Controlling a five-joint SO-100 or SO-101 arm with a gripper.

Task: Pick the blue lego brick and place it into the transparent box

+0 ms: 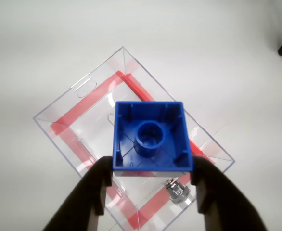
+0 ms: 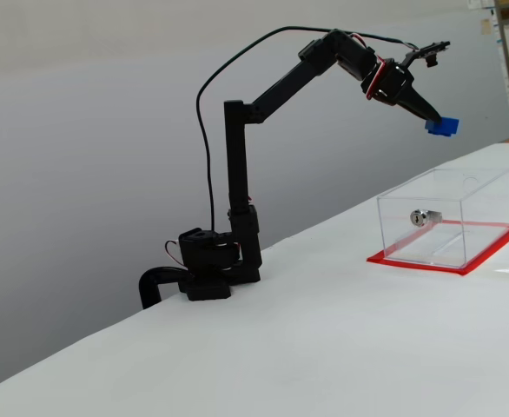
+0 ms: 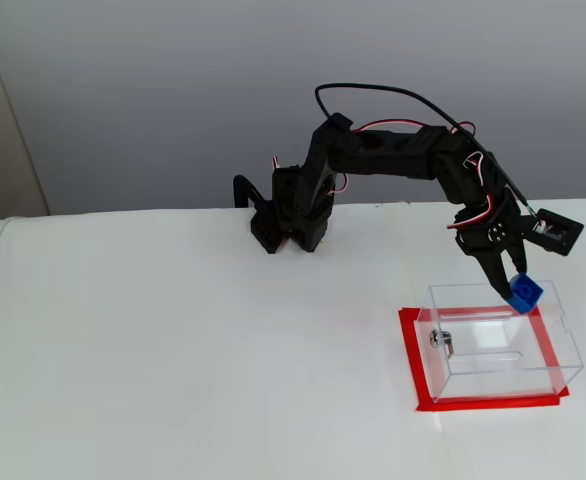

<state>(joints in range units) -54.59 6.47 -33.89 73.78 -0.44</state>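
The gripper point(image 1: 152, 179) clamps the blue lego brick point(image 1: 153, 137) by its flat sides (probably light, rigid, slick) above the transparent box point(image 2: 446, 217).

The brick point(image 1: 150, 137) is being held between the gripper point(image 1: 153, 185) fingers, above the box point(image 2: 446, 217), which is sitting on the table point(image 2: 280, 347), right of the arm's base point(image 2: 207, 274).

White table point(image 3: 173, 380): plain, matte, spreading below the fingers. Grey wall point(image 3: 173, 100): bare, well behind the fingers.
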